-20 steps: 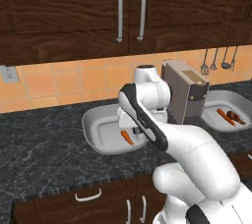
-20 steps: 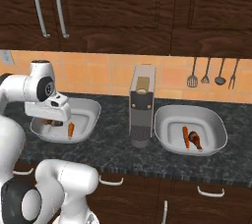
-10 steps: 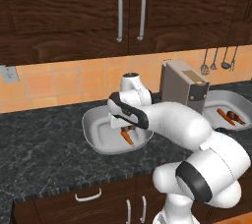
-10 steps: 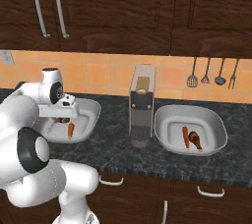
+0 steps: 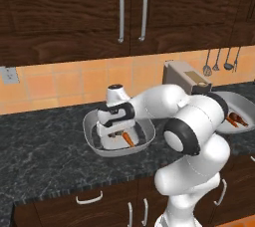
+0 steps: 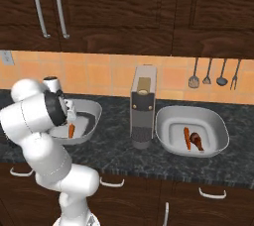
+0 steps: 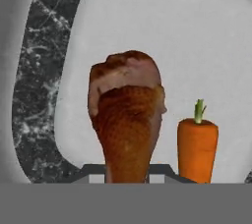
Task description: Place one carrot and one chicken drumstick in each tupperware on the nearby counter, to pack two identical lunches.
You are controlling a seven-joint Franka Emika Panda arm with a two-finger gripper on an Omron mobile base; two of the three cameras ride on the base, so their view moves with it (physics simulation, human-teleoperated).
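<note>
The white arm's two-finger tool (image 5: 118, 132) hangs low inside the left one of two wide, shallow light-grey rounded-square containers (image 5: 92, 132), its dark tips pinching a browned chicken drumstick (image 7: 126, 120) by the narrow end — the meaty end points away from the hand. In the hand view the drumstick sits over the pale container floor (image 7: 197, 46), and just beside it lies a short orange carrot with a green stub (image 7: 197, 147); the two are apart. From the left base view that carrot (image 5: 128, 139) shows near the container's front wall, under the hand.

This left container (image 6: 92, 118) stands on the black-grey speckled stone tabletop (image 5: 45, 161), towards its left stretch. A boxy grey-beige coffee machine stands between it and the second light-grey container (image 6: 216, 126), which lies well apart on the right — inside it a second carrot (image 6: 187, 138) and a second brown drumstick (image 6: 197, 141) lie close side by side.
</note>
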